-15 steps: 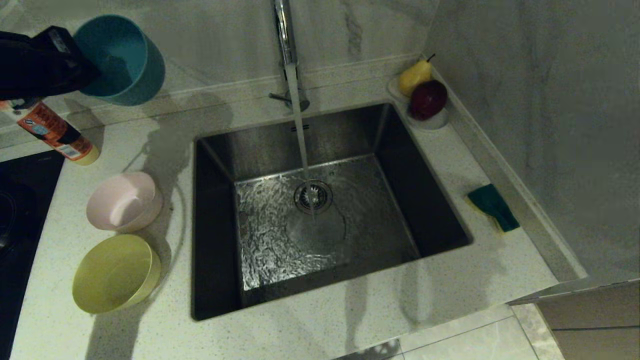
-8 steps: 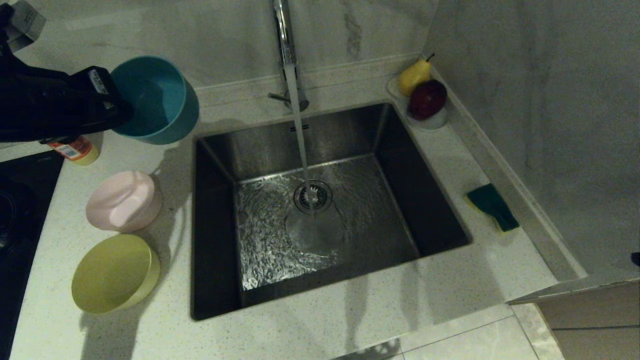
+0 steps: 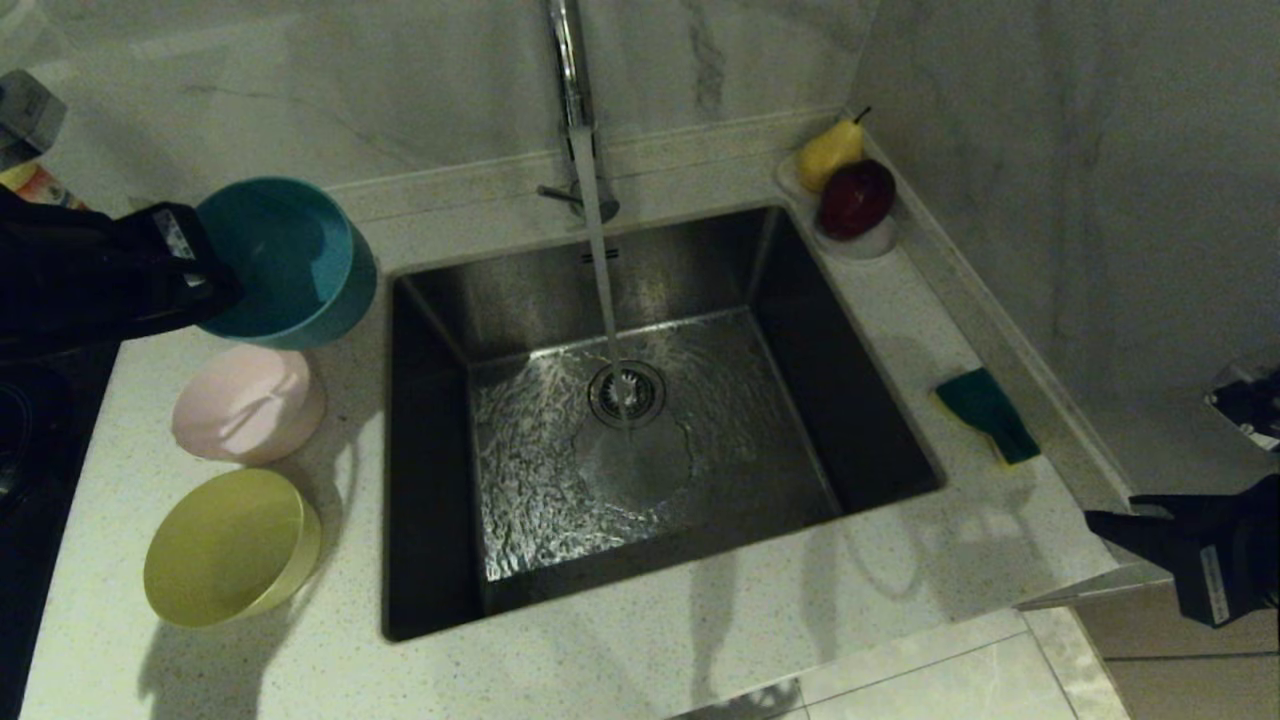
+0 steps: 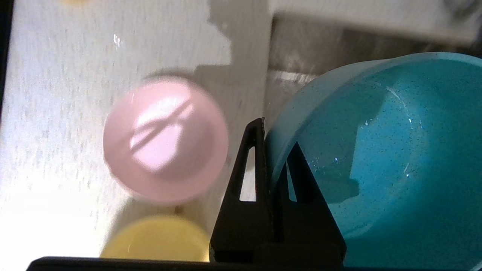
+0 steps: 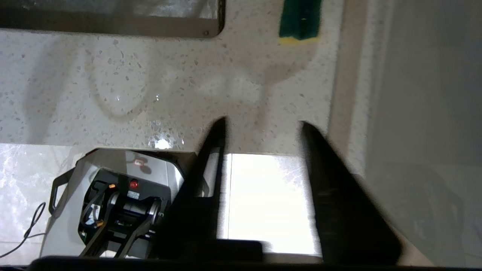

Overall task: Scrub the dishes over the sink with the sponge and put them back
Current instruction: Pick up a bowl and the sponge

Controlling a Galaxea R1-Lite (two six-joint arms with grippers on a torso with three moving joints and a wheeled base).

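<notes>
At the far left our left claw [image 3: 205, 275] is clenched on the rim of the blue bowl [image 3: 285, 262], one finger inside and one outside, as the left wrist view shows. We hold the bowl roughly upright in the air, its mouth facing up, above the speckled pale surface [image 3: 640, 660] just left of the sink's [image 3: 430, 330] back corner. It is a plain teal-blue plastic bowl, smooth, with a few wet droplets inside. Below it the pale pink bowl [image 3: 248, 403] and then the yellow bowl [image 3: 232, 547] rest on the surface, both upright, close together beside the sink's left edge. The sink is a square brushed-steel basin; water runs from the faucet [image 3: 566, 60] onto the round drain strainer [image 3: 626, 393]. At its far right corner a small white dish [image 3: 866, 242] carries a pear [image 3: 828, 152] and a dark red fruit [image 3: 856, 198]. The sponge [image 3: 986, 413], dark green over yellow foam, lies flat on the surface right of the sink. Our right claw [image 5: 263, 126] hangs near the surface's front right edge, fingers parted and gripping nothing.
</notes>
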